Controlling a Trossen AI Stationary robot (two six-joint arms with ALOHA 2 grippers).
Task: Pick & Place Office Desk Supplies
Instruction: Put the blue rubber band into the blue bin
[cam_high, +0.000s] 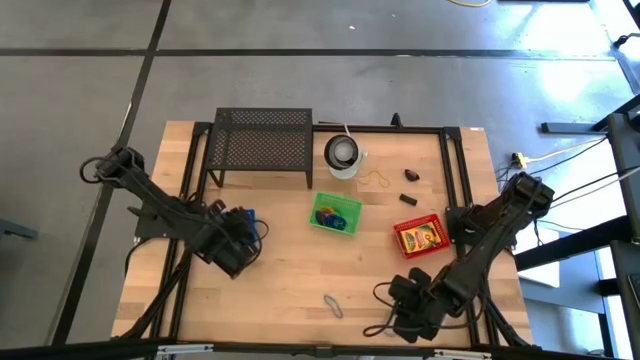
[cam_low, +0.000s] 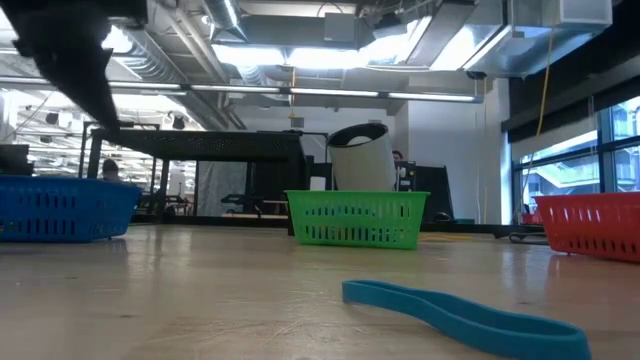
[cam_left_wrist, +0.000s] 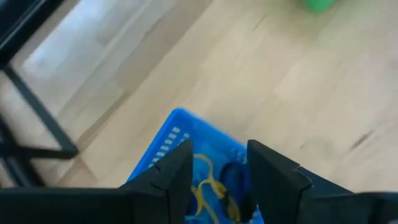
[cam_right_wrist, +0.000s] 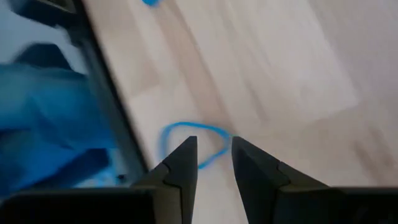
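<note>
My left gripper (cam_left_wrist: 217, 165) hangs open over a blue basket (cam_left_wrist: 180, 124) at the table's left. A yellow loop (cam_left_wrist: 208, 186) and a dark blue item lie in that basket. My right gripper (cam_right_wrist: 214, 146) is open near the table's near right edge. It points down just above a blue loop (cam_right_wrist: 180, 130) lying flat on the wood, with nothing between its fingers. A grey-blue loop (cam_high: 332, 305) lies by the near edge, close in the low view (cam_low: 460, 315). A crayon box (cam_high: 420, 236) lies in the red basket (cam_high: 399, 243).
A green basket (cam_high: 322, 224) holding small items sits mid-table. A white cup (cam_high: 343, 155) and a black mesh rack (cam_high: 262, 140) stand at the back. A yellow band (cam_high: 375, 180) and two black clips (cam_high: 411, 175) lie back right. Bare wood lies between the baskets and the near edge.
</note>
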